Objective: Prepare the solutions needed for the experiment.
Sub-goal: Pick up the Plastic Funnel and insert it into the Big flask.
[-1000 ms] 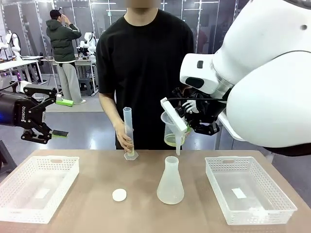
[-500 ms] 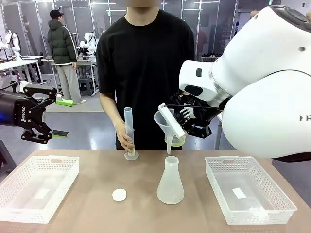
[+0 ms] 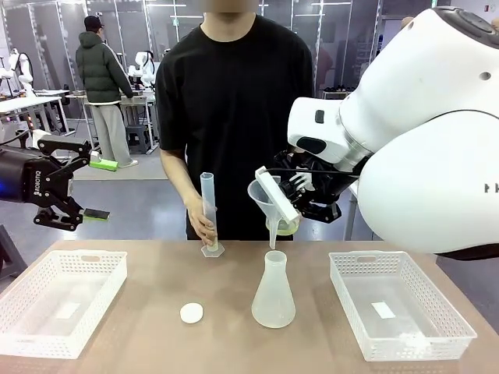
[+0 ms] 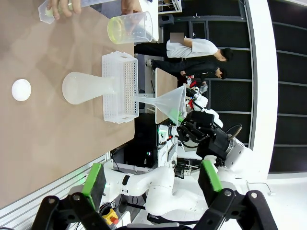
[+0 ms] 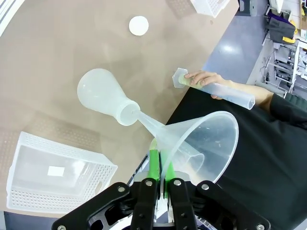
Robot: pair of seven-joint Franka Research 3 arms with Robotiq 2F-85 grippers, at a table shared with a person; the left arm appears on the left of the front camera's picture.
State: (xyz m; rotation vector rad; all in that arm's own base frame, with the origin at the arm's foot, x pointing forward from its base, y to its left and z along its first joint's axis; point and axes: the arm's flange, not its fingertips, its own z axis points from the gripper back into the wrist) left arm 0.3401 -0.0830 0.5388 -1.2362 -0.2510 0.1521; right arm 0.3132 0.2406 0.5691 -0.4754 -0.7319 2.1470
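My right gripper [image 3: 300,195] is shut on the rim of a translucent funnel [image 3: 263,199]. It holds the funnel tilted, with the spout just above the mouth of an empty conical flask [image 3: 274,292] at mid-table. In the right wrist view the green pads [image 5: 153,165] pinch the funnel [image 5: 201,139] and its spout points at the flask [image 5: 103,96]. Just behind the funnel a beaker [image 4: 129,28] holds the pale yellow-green solutions [image 3: 285,227]. The person's hand [image 3: 201,227] steadies a graduated cylinder [image 3: 208,206] on the table. My left gripper [image 3: 100,189] hangs open and empty at the far left, above the table.
A white basket [image 3: 82,255] stands at the left and another basket [image 3: 374,255] at the right. A small white round cap [image 3: 191,313] lies to the left of the flask. The person stands close against the far edge of the table.
My right gripper has tipped the funnel and brought it down and left, so that its spout now hangs over the flask's mouth. The left arm has not moved.
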